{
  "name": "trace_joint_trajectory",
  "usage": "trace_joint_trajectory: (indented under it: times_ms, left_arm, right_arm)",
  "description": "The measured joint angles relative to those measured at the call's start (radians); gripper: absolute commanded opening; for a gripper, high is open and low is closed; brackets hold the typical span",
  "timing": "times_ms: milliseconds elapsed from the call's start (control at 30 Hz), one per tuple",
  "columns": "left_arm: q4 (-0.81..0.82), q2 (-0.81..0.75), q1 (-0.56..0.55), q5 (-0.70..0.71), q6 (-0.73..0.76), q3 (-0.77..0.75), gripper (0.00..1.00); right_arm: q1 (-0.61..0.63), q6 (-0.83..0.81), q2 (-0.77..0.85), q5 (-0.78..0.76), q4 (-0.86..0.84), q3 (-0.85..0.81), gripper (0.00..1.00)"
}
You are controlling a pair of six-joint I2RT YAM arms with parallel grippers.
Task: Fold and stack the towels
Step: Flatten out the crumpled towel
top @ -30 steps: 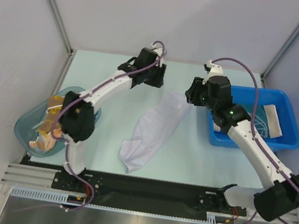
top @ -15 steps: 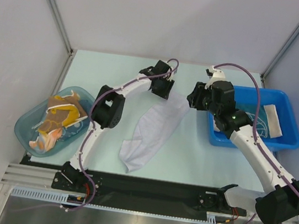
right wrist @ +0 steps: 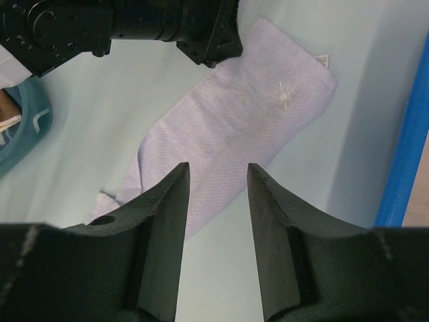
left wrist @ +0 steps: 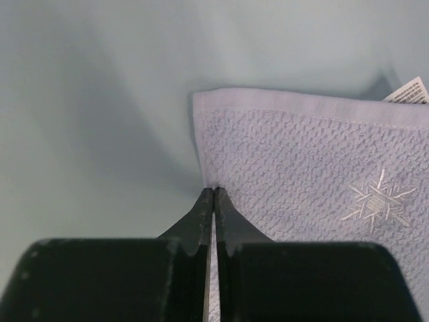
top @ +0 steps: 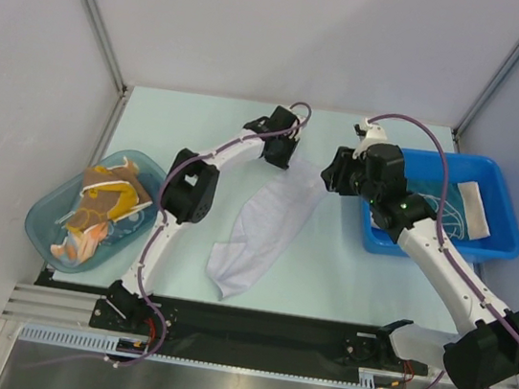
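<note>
Lying long and slanted on the bench (top: 345, 274), the white towel (top: 270, 220) with the star mark was between the two arms. The left fingers (left wrist: 200, 216) were together, clamped on its edge near a far corner. The right fingers (right wrist: 167, 221) stood apart above the bench, near the other far corner, holding nothing. Other towels (top: 104, 200) sat in the teal tub (top: 43, 222).

Bright, even, diffuse light.
Soft shadow on surface (left wrist: 80, 121) at 9 o'clock; white towel (left wrist: 301, 174) weave crisp, left tool (left wrist: 213, 194) blurred.
</note>
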State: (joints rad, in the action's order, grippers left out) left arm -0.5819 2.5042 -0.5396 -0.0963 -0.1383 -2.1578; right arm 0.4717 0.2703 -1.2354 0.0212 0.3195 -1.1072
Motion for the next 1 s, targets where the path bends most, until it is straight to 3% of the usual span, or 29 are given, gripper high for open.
trace_joint_trajectory:
  times_ms: [167,367,467,667,1000]
  left_arm:
    - [0.046,-0.064,-0.013,0.042,-0.058,0.106,0.00]
    - [0.050,-0.462,0.016,0.050,-0.192,0.664,0.00]
    - [0.037,-0.659,0.098,0.037,-0.232,0.817,0.00]
    - [0.067,-0.795,0.227,0.033,-0.246,0.836,0.00]
    - [-0.013,-0.777,0.248,0.076,-0.245,0.888,0.00]
  right_arm:
    - [-0.003,0.011,0.005,0.008,-0.001,0.013,0.45]
    - [-0.004,0.034,-0.082,0.023,-0.003,-0.013,0.44]
    - [-0.005,0.045,-0.186,0.025,-0.006,-0.056,0.43]
    - [-0.009,0.053,-0.407,0.041,-0.027,-0.188,0.42]
    - [-0.014,0.034,-0.868,0.213,-0.034,-0.531,0.48]
